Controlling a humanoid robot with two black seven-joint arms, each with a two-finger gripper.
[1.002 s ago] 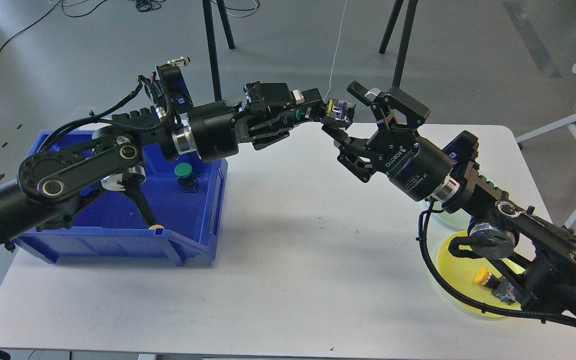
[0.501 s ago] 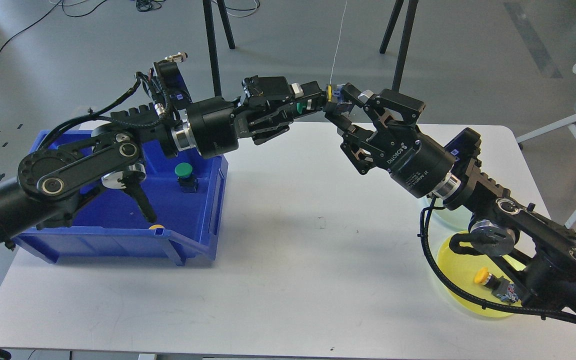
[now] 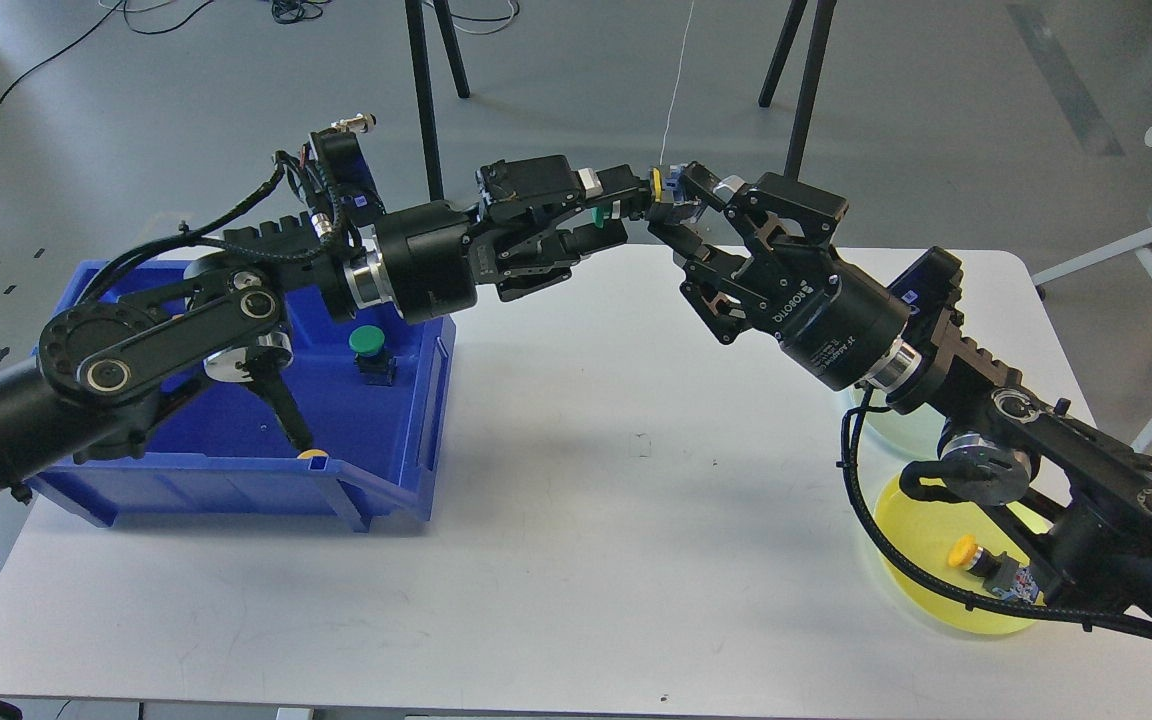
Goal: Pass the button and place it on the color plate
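Bin (image 3: 236, 470): blue plastic, open-topped, on the left part of the white table (image 3: 556, 520); unmoved since the earlier frames.
Green button (image 3: 368, 342): round cap on a dark body, inside the bin near its right wall; same spot as before.
Left arm: black, jointed, stretched over the bin toward the table's far edge, wrist about level.
Left gripper (image 3: 626, 215): fingers now slightly parted at the second green button; a second ago they were clamped on it.
Second green button (image 3: 666, 190): small, green cap and blue-grey body, in the air above the table's far edge, between both grippers.
Right gripper (image 3: 684, 210): at the same height as a second ago; then wide open at the button, now its fingers are closed on it.
Right arm: reaches up and left from the table's right corner, wrist tilted upward.
Yellow plate (image 3: 921, 560): translucent disc near the table's right front, partly under the right arm.
Yellow button (image 3: 976, 558): lying on the plate, unchanged.
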